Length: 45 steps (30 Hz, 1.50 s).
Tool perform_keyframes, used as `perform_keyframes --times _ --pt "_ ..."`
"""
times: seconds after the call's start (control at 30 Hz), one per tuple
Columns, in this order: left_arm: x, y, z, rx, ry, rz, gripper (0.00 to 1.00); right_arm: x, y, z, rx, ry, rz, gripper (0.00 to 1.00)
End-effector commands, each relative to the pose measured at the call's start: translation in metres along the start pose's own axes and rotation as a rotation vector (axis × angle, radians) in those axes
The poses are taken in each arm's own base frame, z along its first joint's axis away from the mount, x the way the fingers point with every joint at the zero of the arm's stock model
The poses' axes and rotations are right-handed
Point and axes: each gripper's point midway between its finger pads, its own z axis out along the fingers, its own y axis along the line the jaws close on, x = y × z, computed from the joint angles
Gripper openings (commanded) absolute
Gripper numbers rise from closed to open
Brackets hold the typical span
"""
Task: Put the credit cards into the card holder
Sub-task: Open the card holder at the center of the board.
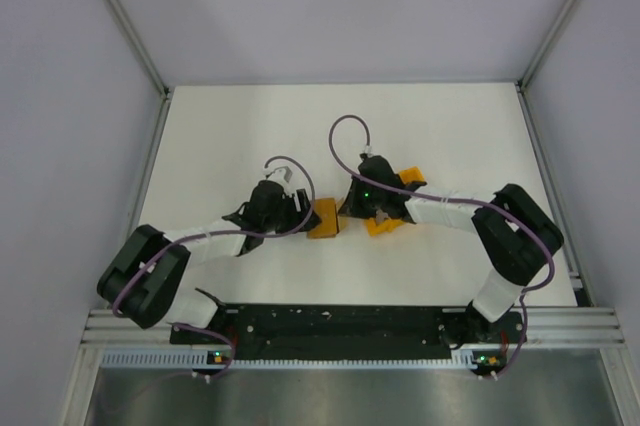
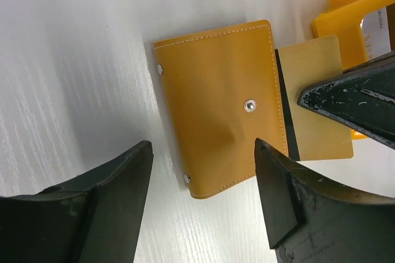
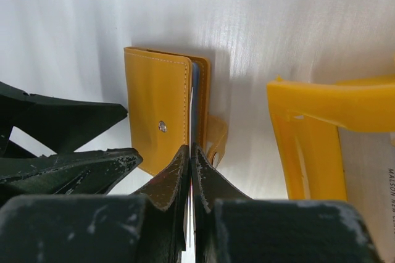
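Jaws on the right gripper (image 3: 190, 149) are pinched tight on the edge of a card (image 2: 315, 90), tan-looking with a dark stripe in the left wrist view, whose far end is slipped in at the open side of the card holder (image 2: 216, 96). Left gripper (image 2: 203, 146) jaws are spread wide, one finger either side of the holder's near end. A gap shows on one side, so nothing is clamped. Holder lies flat on the white table (image 2: 74, 59) between the two arms, folded over, snap side up, strap tab loose. Progress: first card looks partway in, with a good part sticking out, and I can't tell if it sits in a pocket or just between the covers. A bluish strip shows inside the fold in the right wrist view, either this card or another one. Second card not confirmed anywhere. Something pale with print sits by the yellow plastic stand (image 3: 308, 133) near the holder, too cropped to call. Left to do, by my read: push this card home, release it, then find and insert the other.
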Motion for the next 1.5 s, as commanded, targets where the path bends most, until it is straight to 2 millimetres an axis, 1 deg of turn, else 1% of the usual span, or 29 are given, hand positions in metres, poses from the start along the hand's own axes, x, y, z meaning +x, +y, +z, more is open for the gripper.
perform_keyframes --times 0.0,0.03,0.13,0.3,0.33,0.5,0.67,0.77,0.93,1.07,1.17,1.3,1.4,1.43,1.47 --pt "-0.008 -0.007 -0.006 0.02 -0.023 -0.005 0.72 -0.021 0.029 -0.009 -0.109 -0.059 -0.018 0.0" --pt "-0.011 -0.008 -0.009 0.018 -0.034 -0.002 0.72 -0.025 0.035 -0.013 -0.128 -0.065 -0.024 0.0" --pt "-0.023 -0.008 -0.016 -0.009 -0.077 -0.005 0.74 -0.027 0.048 -0.017 -0.175 -0.058 -0.038 0.0" --pt "-0.037 -0.007 -0.029 -0.039 -0.146 -0.019 0.75 -0.023 0.055 -0.016 -0.214 -0.035 -0.038 0.0" --pt "-0.042 -0.002 -0.031 -0.066 -0.174 -0.025 0.75 -0.023 0.058 -0.017 -0.227 -0.037 -0.039 0.0" --pt "-0.047 0.004 -0.037 -0.097 -0.199 -0.047 0.74 -0.025 0.076 -0.022 -0.267 -0.051 -0.071 0.0" --pt "-0.055 0.004 -0.046 -0.101 -0.226 -0.069 0.74 -0.022 0.091 -0.023 -0.298 -0.043 -0.086 0.0" --pt "-0.058 0.007 -0.05 -0.115 -0.236 -0.076 0.73 -0.021 0.099 -0.023 -0.307 -0.043 -0.098 0.0" --pt "-0.06 0.017 -0.058 -0.151 -0.26 -0.105 0.68 -0.01 0.103 -0.013 -0.295 -0.006 -0.116 0.0" --pt "-0.057 0.025 -0.062 -0.166 -0.28 -0.127 0.66 0.001 0.113 -0.004 -0.312 0.028 -0.129 0.0" --pt "-0.048 0.034 -0.064 -0.193 -0.258 -0.142 0.65 0.007 0.119 0.003 -0.31 0.057 -0.135 0.0" --pt "-0.047 0.038 -0.067 -0.19 -0.271 -0.152 0.71 0.013 0.121 0.009 -0.306 0.076 -0.143 0.0" --pt "-0.047 0.039 -0.067 -0.186 -0.28 -0.158 0.72 0.017 0.126 0.01 -0.325 0.087 -0.153 0.0" --pt "-0.047 0.039 -0.068 -0.184 -0.281 -0.162 0.74 0.016 0.13 0.008 -0.345 0.087 -0.154 0.0" --pt "-0.051 0.035 -0.067 -0.163 -0.296 -0.163 0.77 0.017 0.133 0.007 -0.359 0.092 -0.151 0.0"
